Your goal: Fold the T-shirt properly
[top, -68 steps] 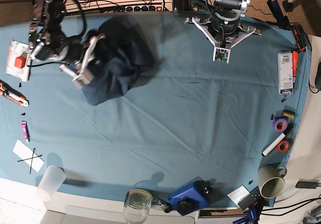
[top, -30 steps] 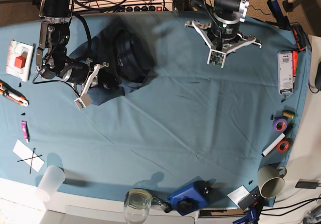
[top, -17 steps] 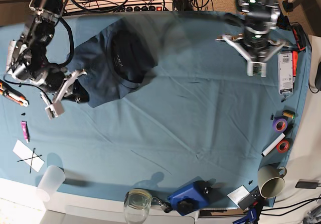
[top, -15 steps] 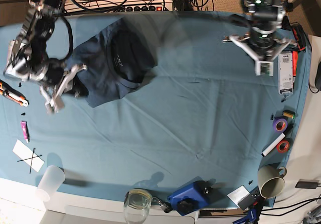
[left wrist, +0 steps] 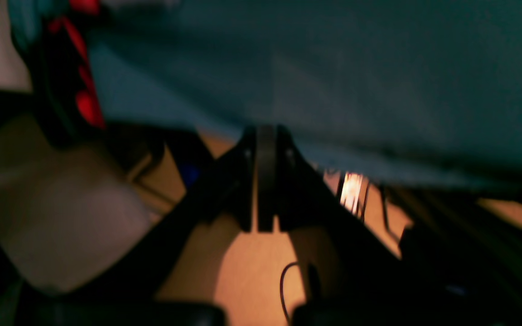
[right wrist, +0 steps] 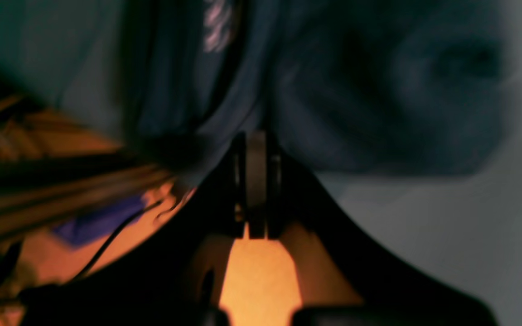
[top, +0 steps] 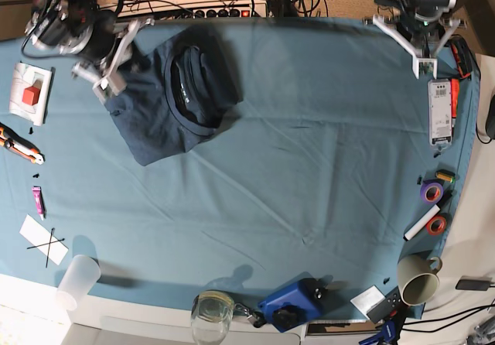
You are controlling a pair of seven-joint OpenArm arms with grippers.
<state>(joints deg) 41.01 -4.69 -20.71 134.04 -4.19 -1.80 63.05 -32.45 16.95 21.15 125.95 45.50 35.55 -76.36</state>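
Observation:
The dark navy T-shirt (top: 174,97) lies folded in a compact block on the teal tablecloth (top: 309,152) at the back left, collar up. It fills the top of the right wrist view (right wrist: 356,81), blurred. My right gripper (top: 103,88) is at the shirt's upper left edge. Its fingers (right wrist: 256,136) are pressed together and no cloth shows between them. My left gripper (top: 424,66) is at the back right corner, far from the shirt. Its fingers (left wrist: 261,136) are shut and empty over the table's edge.
A white box with a red cube (top: 31,90), orange pliers (top: 19,145) and a plastic cup (top: 77,279) are on the left. A glass (top: 210,314), a blue device (top: 294,302) and a mug (top: 418,279) stand at the front. Tape rolls (top: 431,192) and a white device (top: 439,111) are on the right.
The shirt went from a bunched heap to a flat folded block. My right arm rose a little at the shirt's left edge. My left arm moved to the back right corner.

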